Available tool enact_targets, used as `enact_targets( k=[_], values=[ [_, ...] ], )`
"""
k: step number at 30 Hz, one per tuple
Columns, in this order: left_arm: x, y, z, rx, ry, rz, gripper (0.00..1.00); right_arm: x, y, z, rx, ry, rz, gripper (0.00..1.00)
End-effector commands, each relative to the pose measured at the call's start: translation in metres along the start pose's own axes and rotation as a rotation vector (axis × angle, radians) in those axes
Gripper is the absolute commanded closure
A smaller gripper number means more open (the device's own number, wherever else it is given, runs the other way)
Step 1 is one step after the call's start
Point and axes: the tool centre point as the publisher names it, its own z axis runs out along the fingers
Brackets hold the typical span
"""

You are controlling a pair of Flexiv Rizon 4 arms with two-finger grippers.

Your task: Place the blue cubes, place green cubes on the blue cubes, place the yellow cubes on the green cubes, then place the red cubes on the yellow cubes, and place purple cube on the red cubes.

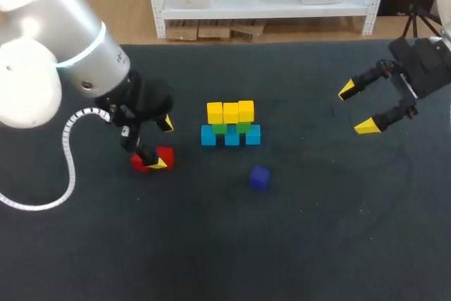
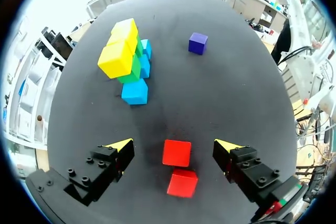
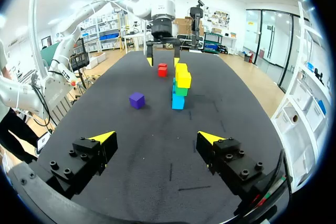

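Three blue cubes (image 1: 232,137) stand in a row mid-table, with two green cubes (image 1: 219,129) on them and three yellow cubes (image 1: 230,113) on top. The same stack (image 2: 128,61) lies ahead of my left gripper in the left wrist view. Two red cubes (image 2: 177,152) (image 2: 182,182) sit touching on the mat. My left gripper (image 1: 162,144) hangs open just above them, and one red cube lies between its yellow fingertips (image 2: 122,145). The purple cube (image 1: 259,177) rests alone in front of the stack. My right gripper (image 1: 356,108) is open and holds nothing, far right of the stack.
The dark mat (image 1: 282,244) covers the table. From the right wrist view, the purple cube (image 3: 137,99), the stack (image 3: 180,85) and the red cubes (image 3: 162,70) lie ahead of my right gripper (image 3: 157,138), with my left gripper (image 3: 163,59) beyond.
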Motion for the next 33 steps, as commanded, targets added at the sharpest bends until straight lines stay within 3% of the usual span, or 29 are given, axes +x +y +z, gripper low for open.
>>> enact_targets(
  k=[1,3,6,8,9,19,23,24,25,33],
  values=[
    [0.002,0.006,0.008,0.010,0.014,0.007,0.05,0.000,0.000,0.000,0.000,-0.001,-0.001,0.00],
    [0.004,0.007,0.008,0.010,0.015,0.006,0.07,0.000,0.000,0.000,0.000,-0.001,-0.001,0.00],
    [0.008,0.007,0.007,0.008,0.019,0.001,0.23,0.000,0.000,0.000,0.000,-0.001,-0.001,0.00],
    [0.010,0.006,0.008,0.010,0.023,0.000,0.53,0.000,0.000,0.000,0.000,-0.001,-0.001,0.00],
    [0.011,0.006,0.008,0.015,0.029,-0.001,0.56,0.000,0.000,0.000,0.000,-0.001,-0.001,0.00],
    [0.010,0.000,0.014,0.035,0.029,-0.002,0.58,0.000,0.000,0.000,0.000,-0.001,-0.001,0.00],
    [0.011,-0.001,0.014,0.032,0.028,-0.015,0.72,0.000,0.000,0.000,0.000,-0.001,-0.001,0.00],
    [0.011,-0.001,0.014,0.031,0.028,-0.017,0.92,0.000,0.000,0.000,0.000,-0.001,-0.001,0.00],
    [0.011,-0.002,0.014,0.027,0.027,-0.019,1.00,0.000,0.000,0.000,0.000,-0.001,-0.001,0.00],
    [-0.006,-0.004,-0.015,0.003,0.019,-0.016,1.00,0.000,0.000,0.000,0.000,-0.001,-0.001,0.00]
  ],
)
